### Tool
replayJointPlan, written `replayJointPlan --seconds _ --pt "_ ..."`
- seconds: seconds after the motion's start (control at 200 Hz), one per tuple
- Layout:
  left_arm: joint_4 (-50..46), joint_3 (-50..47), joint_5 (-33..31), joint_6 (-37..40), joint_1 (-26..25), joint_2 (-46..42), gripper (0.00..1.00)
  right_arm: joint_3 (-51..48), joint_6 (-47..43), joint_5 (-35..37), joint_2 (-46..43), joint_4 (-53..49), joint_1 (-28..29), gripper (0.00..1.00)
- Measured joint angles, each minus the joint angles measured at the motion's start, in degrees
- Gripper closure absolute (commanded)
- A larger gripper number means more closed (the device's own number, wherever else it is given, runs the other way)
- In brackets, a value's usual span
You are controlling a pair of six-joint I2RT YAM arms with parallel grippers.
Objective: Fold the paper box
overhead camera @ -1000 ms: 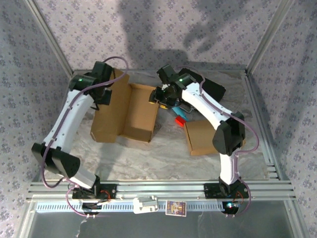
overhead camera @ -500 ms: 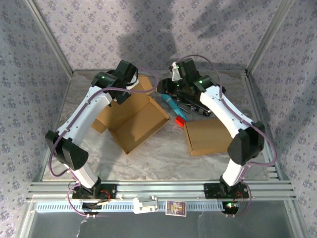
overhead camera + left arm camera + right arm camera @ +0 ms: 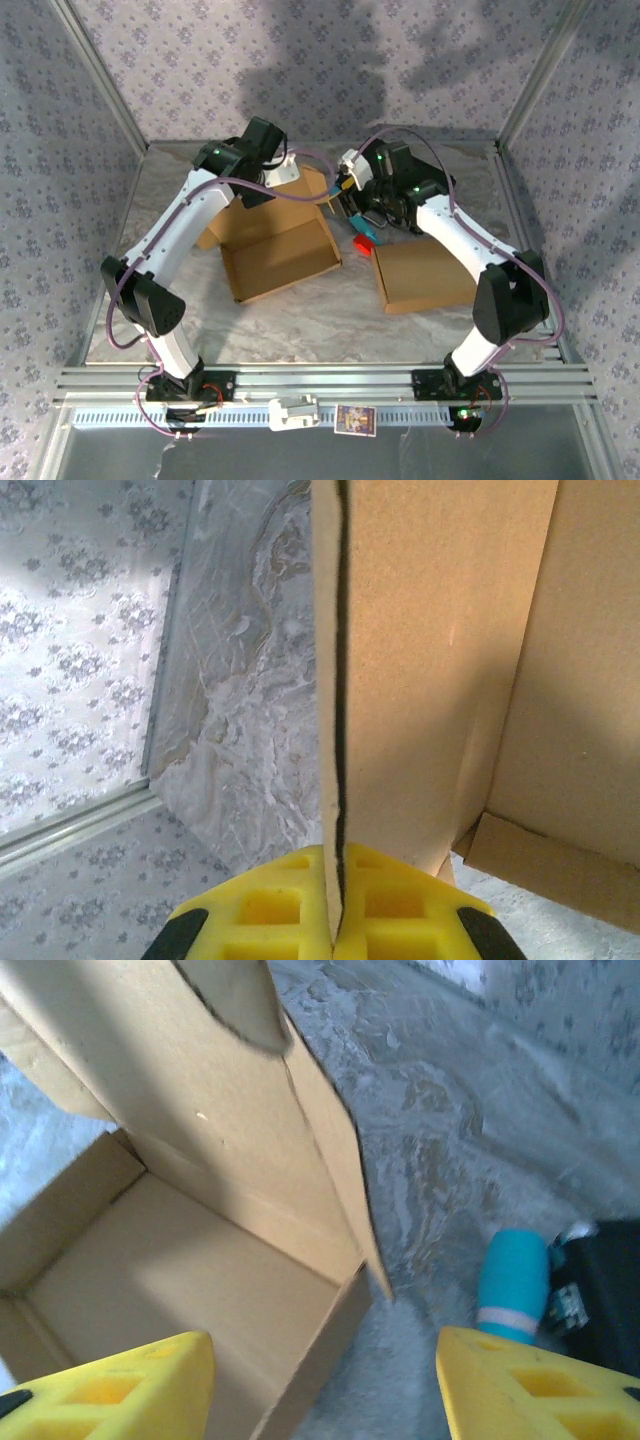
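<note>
Your left wrist camera gives the plainest reading of the left gripper [image 3: 335, 872]. Its yellow jaws are closed on a thin wall of the paper box [image 3: 285, 262], pinching the cardboard edge-on. That wall runs straight up and is cut off at the top of the frame, so you cannot tell how tall it stands. From above, the wrist body and its cable cover the same contact, and the box's far flap is partly lost behind the arm. The overhead view does give you the layout: the box sits left of centre on the counter [image 3: 330, 312], open side up, between the two arms. The right gripper [image 3: 322, 1365] has its jaws standing apart with nothing between them. It looks down into the bare box interior and across the box's corner to the counter beside it. A flap at the top of that frame is cropped and blurred. Just beside the box there lies a teal cylinder [image 3: 512, 1280] with a pale band. Next to it is a black object [image 3: 605, 1280], cut by the frame edge and too cropped to identify. From above you also get a flat cardboard piece [image 3: 425, 275] under the right arm. At its corner is a small red thing [image 3: 362, 243], too small to make out.
</note>
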Motion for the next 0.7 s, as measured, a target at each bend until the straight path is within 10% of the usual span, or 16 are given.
replayJointPlan --seconds 0.41,0.7 --pt "1.5 -1.7 2.5 3.8 -0.3 -0.3 1.0 11.5 -12.2 1.3 6.5 -5.9 2.7 0.44" --pt "1.6 -1.7 2.4 3.9 -1.5 -0.3 1.0 12.8 -13.4 3.2 9.0 -9.1 4.1 0.72"
